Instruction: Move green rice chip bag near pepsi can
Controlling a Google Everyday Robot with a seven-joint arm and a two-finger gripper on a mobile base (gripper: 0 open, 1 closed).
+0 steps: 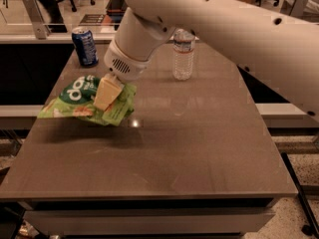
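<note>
The green rice chip bag (pixel 75 101) is light green with a dark-green round logo. It hangs tilted above the table's left part, held up at its right end. My gripper (pixel 110 94) is shut on the bag, one pale finger (pixel 107 92) lying across its front. The pepsi can (pixel 85 46), dark blue with a silver rim, stands upright at the table's far left corner, beyond the bag and apart from it. My white arm reaches in from the upper right.
A clear plastic water bottle (pixel 183 55) stands upright at the back middle of the brown table (pixel 199 148). The table's left edge lies just under the bag. Office chairs and a railing are behind the table.
</note>
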